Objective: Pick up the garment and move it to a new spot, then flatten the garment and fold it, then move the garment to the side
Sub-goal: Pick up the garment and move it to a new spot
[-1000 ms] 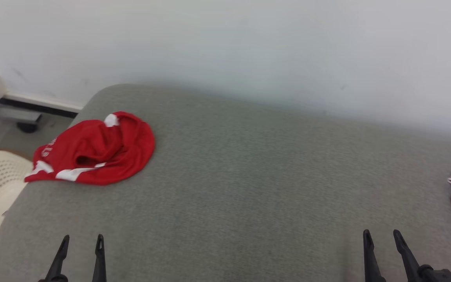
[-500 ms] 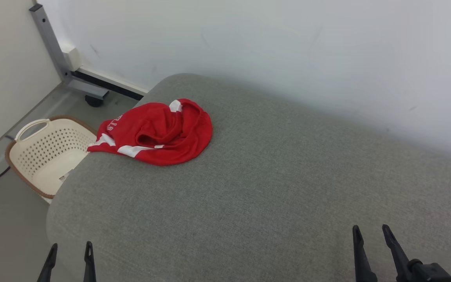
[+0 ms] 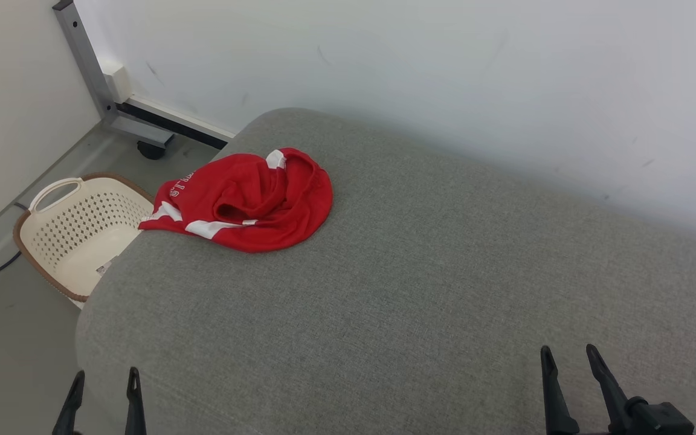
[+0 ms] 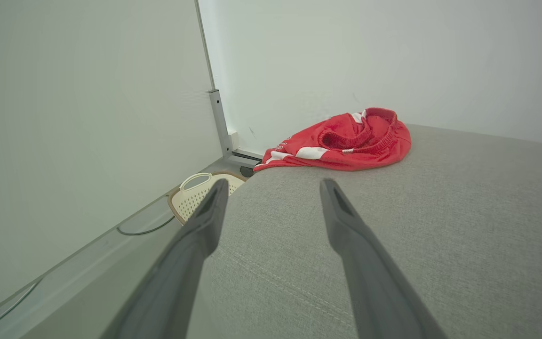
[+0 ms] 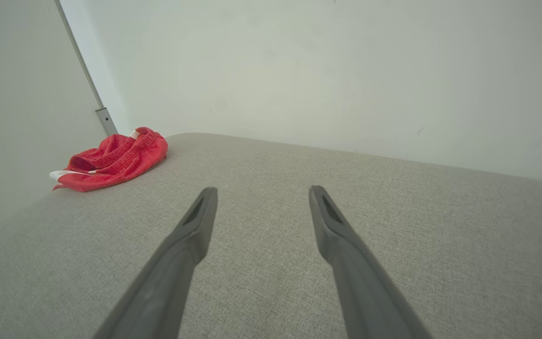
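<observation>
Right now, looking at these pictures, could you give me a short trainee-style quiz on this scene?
1. True or false: the red garment lies neatly folded on the grey cushion.
2. What stands on the floor beside the cushion's edge? A) perforated cream basket B) metal bucket C) wooden stool
3. Fill in: the left end effector and right end effector are both ____, holding nothing.
Key: 1 false, it is crumpled; 2 A; 3 open.

Grey fabric-covered surface (image 3: 396, 290), crumpled red garment (image 3: 245, 202) with white trim near its far left corner.
</observation>
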